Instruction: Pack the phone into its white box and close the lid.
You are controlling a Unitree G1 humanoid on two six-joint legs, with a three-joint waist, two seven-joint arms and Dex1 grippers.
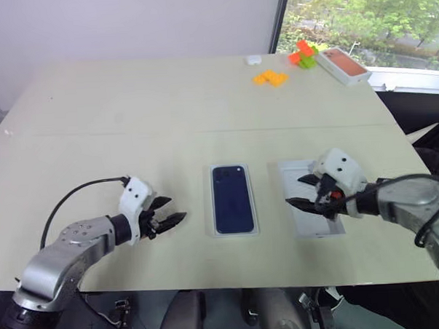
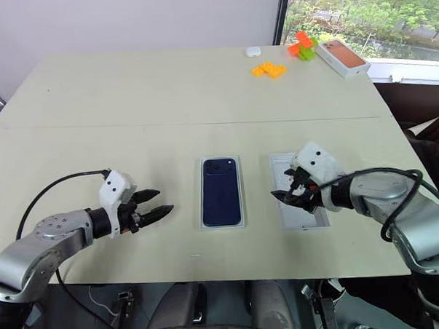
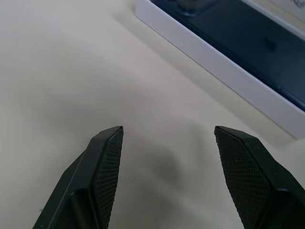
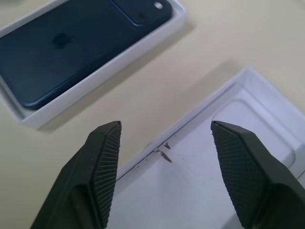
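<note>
A: Left claw is spread and empty, low over the worktop; the white box with the phone in it lies just right of it.

B: Long axis?

A: Near to far, camera cluster at the far end; further right the lid lies hollow side up, parallel; the right claw gapes empty above it, so that arm is nearer.

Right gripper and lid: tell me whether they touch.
They do not touch. In the right wrist view the open right gripper hangs over the upturned lid, clear of it.
</note>
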